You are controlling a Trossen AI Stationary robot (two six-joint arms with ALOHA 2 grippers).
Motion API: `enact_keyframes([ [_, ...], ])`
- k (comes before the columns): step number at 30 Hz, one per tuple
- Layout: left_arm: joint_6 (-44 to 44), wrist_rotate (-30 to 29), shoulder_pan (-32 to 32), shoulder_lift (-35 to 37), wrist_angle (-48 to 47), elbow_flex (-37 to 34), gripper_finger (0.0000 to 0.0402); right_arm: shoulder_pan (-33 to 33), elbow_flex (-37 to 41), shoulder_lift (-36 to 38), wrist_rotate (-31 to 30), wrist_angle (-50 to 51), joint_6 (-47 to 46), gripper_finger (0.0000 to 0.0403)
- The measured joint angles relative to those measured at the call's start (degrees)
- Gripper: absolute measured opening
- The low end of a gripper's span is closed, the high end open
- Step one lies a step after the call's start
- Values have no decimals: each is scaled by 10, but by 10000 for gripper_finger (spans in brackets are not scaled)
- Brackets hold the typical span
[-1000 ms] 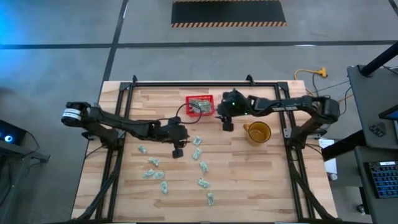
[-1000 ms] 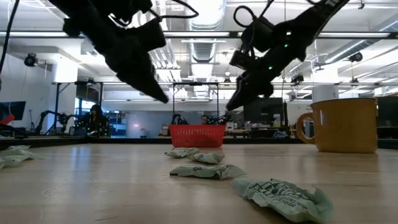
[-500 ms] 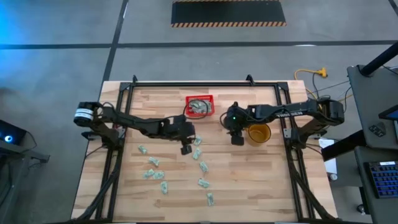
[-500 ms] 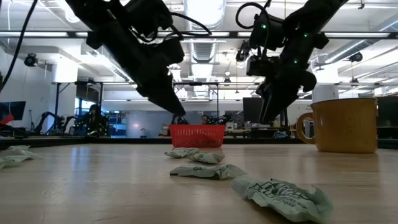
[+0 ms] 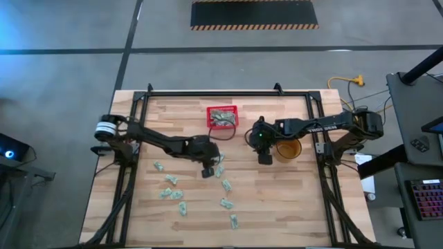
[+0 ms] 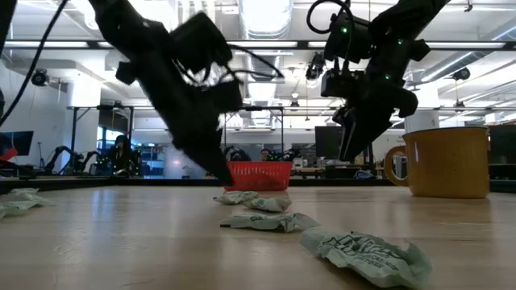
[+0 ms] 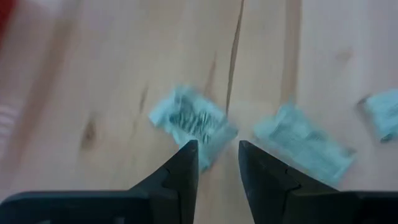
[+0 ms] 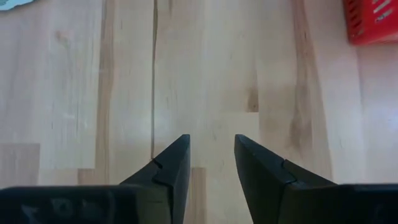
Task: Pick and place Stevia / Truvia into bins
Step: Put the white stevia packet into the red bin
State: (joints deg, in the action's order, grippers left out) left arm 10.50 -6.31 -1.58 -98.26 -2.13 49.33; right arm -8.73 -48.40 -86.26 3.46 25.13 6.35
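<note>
- The left gripper (image 7: 215, 155) has its fingers (image 7: 181, 171) parted by a narrow gap with nothing between them, and they point down at a pale green sachet (image 7: 193, 122) lying on the wood just beyond the tips.
- A second sachet (image 7: 303, 143) lies just beside the first in the left wrist view, and the edge of a third (image 7: 382, 115) shows farther off.
- In the high view the left gripper (image 5: 207, 168) is low over the middle of the tabletop (image 5: 277, 200), at the top of the scattered sachets and near the front of the red basket (image 5: 222, 117).
- The right gripper (image 8: 211, 158) also has its fingers (image 8: 176, 162) apart and empty, over bare wood.
- In the high view the right gripper (image 5: 265, 156) hangs to the right of the basket, just beside a yellow mug (image 5: 288, 146).
- The low view shows the right gripper (image 6: 348, 149) well clear of the tabletop, while the left gripper (image 6: 218, 171) reaches down almost to the surface in front of the basket (image 6: 255, 175).
- The basket stands near the far edge of the tabletop, and pale sachets show inside it in the high view.
- The loose sachets (image 5: 173, 194) trail from the middle of the tabletop toward the near edge; several lie left of the left gripper and others run down toward the front (image 5: 234, 221).
- In the low view, crumpled sachets (image 6: 364, 256) lie in the foreground, and the mug (image 6: 442, 161) stands on the right.
</note>
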Motion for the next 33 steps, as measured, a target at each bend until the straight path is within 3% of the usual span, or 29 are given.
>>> enact_keyframes([
  [3,-21,1,2,-25,0,10,98,0,0,0,0,1,0,115],
  [23,-42,-15,5,-29,13,28,98,0,0,0,0,-1,2,105],
  [33,-105,-15,5,-57,24,31,97,0,0,0,0,-2,2,95],
])
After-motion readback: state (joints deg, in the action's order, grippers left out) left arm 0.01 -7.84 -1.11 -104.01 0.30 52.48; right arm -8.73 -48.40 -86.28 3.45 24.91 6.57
